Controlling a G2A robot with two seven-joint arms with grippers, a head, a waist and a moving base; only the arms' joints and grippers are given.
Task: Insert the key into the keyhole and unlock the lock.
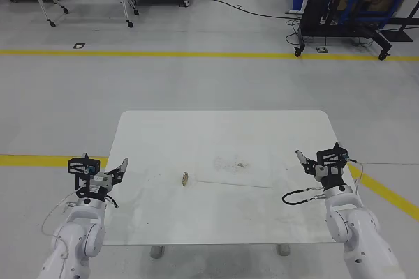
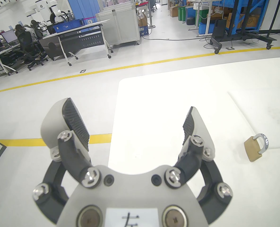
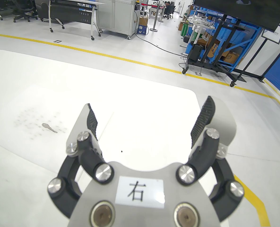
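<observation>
A small brass padlock (image 1: 186,178) (image 2: 253,151) with a silver shackle lies on its side near the middle of the white table (image 1: 223,132). A small silver key (image 1: 241,165) (image 3: 49,127) lies flat to the right of it, apart from it. At the table's left edge my left gripper (image 1: 114,168) (image 2: 130,116) hangs open and empty, well left of the padlock. My right gripper (image 1: 314,159) (image 3: 151,113) hangs open and empty at the right edge, with the key some way off toward the table's middle.
A thin sheet edge (image 1: 234,184) runs across the tabletop between padlock and key. Yellow floor lines (image 1: 195,54) pass behind and beside the table. Wheeled racks (image 1: 349,28) and desks stand far back on the floor.
</observation>
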